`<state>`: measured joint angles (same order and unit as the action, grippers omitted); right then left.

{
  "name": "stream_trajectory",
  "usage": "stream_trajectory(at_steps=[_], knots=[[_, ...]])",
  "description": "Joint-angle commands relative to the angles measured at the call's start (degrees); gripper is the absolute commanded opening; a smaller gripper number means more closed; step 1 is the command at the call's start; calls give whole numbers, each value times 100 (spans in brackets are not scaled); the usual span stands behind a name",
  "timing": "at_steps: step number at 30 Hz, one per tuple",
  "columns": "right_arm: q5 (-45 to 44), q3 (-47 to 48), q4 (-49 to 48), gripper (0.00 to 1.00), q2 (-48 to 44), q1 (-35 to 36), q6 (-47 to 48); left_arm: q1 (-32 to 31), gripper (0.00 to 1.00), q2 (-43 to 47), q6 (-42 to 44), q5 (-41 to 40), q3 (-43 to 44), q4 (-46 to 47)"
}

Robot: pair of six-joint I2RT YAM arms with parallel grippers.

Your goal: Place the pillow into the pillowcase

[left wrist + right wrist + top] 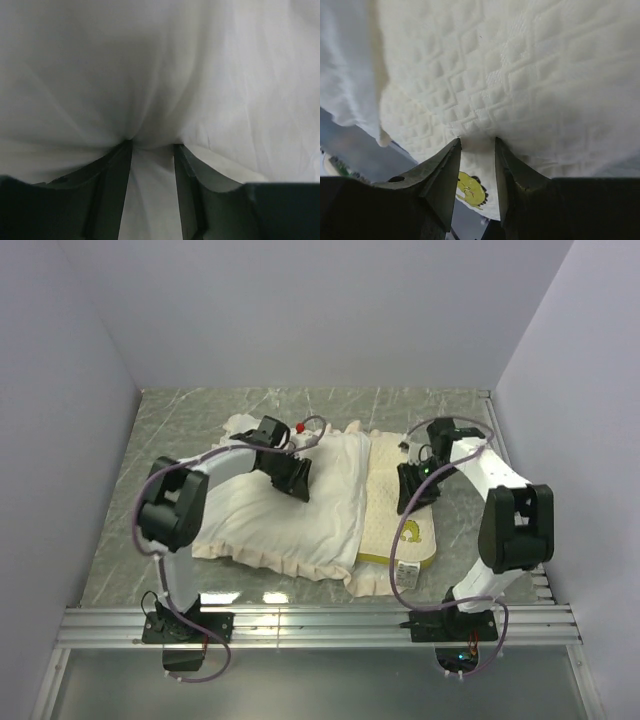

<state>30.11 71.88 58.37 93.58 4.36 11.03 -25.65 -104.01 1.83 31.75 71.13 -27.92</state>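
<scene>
From above there is one big limp white cloth pillowcase with a frilly cream edge. There is also one thick cream-yellow bumpy pillow, and two arms. Both things lie on the grey stone-look table. The pillow is partly in the pillowcase and its right part sticks out. Its long side runs from the far end to the near end. Its one round yellow mark is at the near end. The left gripper is down on the pillowcase. The right gripper is down on the pillow.

In the left wrist view, the left gripper has its two fingers apart. Their tips push into the pillowcase.

In the right wrist view, the right gripper also has its two fingers apart. Their tips press on the pillow. The yellow mark shows through the gap. The pillowcase hangs at the left.
</scene>
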Motion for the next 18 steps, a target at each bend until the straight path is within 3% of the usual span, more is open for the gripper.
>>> stream_trajectory(at_steps=[1, 2, 4, 6, 8, 9, 13, 15, 18], knots=[[-137, -420, -25, 41, 458, 152, 111, 25, 45, -1093, -120, -231, 1224, 243], [-93, -211, -610, 41, 738, 153, -160, 16, 42, -1609, -391, -213, 2028, 252], [-206, 132, -896, 41, 1039, 144, -450, 25, 44, -2096, -779, -169, 3093, 340], [-312, 650, -1047, 41, 1022, 153, -488, 86, 53, -2194, -964, -204, 3703, 401], [-471, 1063, -846, 44, 865, 162, -322, 323, 60, -2054, -1052, 242, 3759, 498], [-514, 1117, -810, 46, 498, 170, -216, 446, 65, -1740, -1148, 436, 3533, 559], [-978, 601, -1318, 83, -926, 564, 223, 1035, 70, -685, -1658, 1500, 2320, 1174], [-1918, 135, -1819, 86, -1550, 1326, 312, 1290, 72, -10, -2026, 1703, 1436, 1517], [-2997, -235, -2171, 90, -1633, 2181, 374, 1545, 74, 887, -2684, 1555, 484, 1904]])
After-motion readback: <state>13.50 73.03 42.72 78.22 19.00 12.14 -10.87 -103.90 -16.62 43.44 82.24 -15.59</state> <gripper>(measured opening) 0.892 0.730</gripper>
